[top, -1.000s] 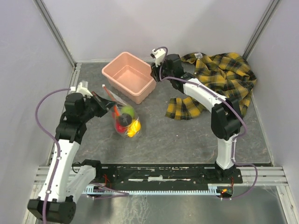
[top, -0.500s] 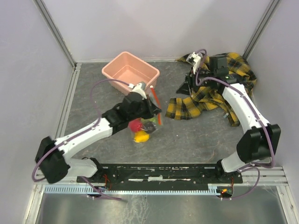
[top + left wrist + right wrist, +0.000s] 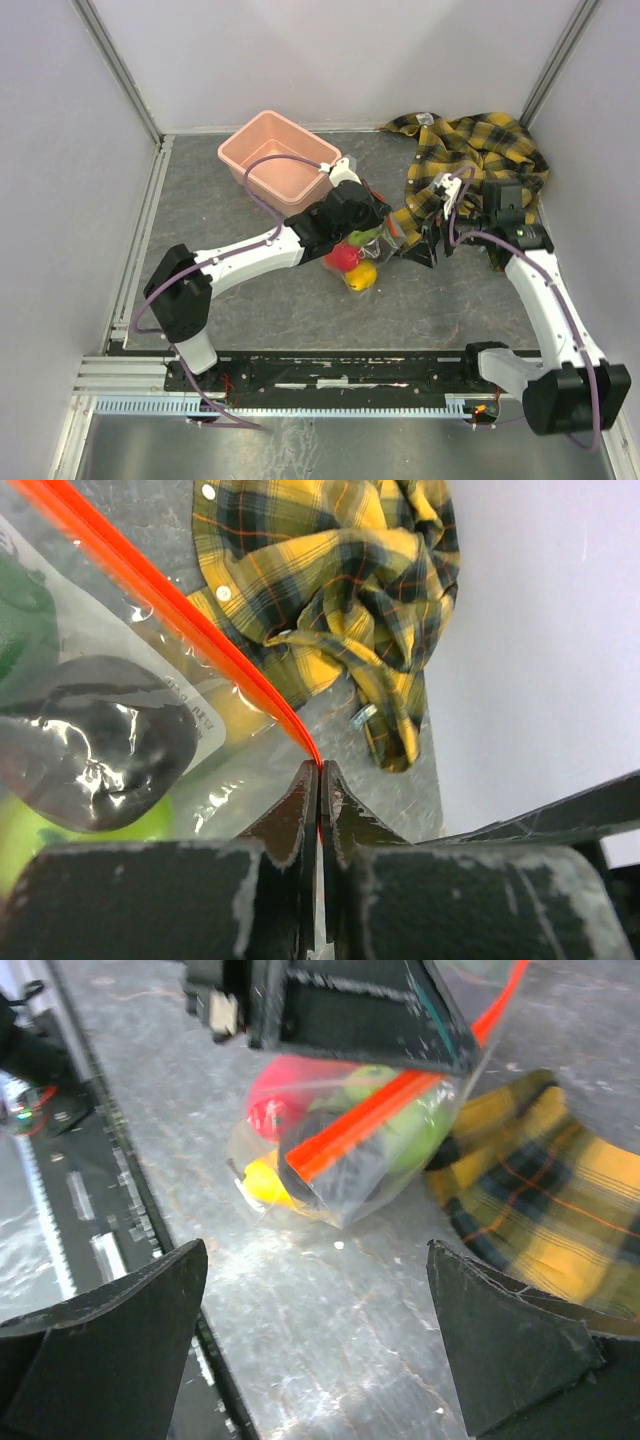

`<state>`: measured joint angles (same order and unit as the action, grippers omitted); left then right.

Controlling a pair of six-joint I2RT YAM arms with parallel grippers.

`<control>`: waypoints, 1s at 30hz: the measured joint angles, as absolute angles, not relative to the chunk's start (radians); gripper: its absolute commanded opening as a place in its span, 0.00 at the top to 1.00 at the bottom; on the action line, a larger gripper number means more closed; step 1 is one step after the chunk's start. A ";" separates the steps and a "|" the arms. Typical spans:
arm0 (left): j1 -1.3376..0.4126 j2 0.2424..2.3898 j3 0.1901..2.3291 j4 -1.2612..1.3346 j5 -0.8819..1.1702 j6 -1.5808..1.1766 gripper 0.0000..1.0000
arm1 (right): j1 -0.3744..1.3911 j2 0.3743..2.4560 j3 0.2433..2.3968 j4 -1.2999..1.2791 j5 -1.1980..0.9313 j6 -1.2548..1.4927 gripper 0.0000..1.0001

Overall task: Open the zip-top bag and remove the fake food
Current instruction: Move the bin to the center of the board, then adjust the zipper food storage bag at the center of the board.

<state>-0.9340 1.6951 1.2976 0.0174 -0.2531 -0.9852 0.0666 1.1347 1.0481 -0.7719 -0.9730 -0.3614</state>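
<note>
The zip-top bag (image 3: pixel 358 250) is clear, with an orange-red zip strip (image 3: pixel 170 600) along its top edge. It hangs from my left gripper (image 3: pixel 378 222), which is shut partway along the strip. The fake food sits inside the bag: a red piece (image 3: pixel 343 257), a yellow one (image 3: pixel 362 276), a light green one (image 3: pixel 420 1130) and a dark glossy one (image 3: pixel 95 742). My right gripper (image 3: pixel 428 243) stands open just right of the bag, well above the table, its fingers (image 3: pixel 110 1345) wide apart with nothing between them.
A yellow-and-black plaid shirt (image 3: pixel 480 155) lies crumpled at the back right, and its near edge (image 3: pixel 560 1190) reaches almost to the bag. A pink tub (image 3: pixel 280 160) stands at the back, left of centre. Grey walls close in the table on three sides.
My left arm has swung the bag from the table's left side to its centre. My right arm has come from the tub round to the bag's right side, and its jaws have opened wide.
</note>
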 measured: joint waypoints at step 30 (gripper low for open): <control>-0.975 1.580 1.269 0.014 -0.306 -0.916 0.18 | 0.116 1.071 0.888 -0.368 -0.782 -0.142 0.98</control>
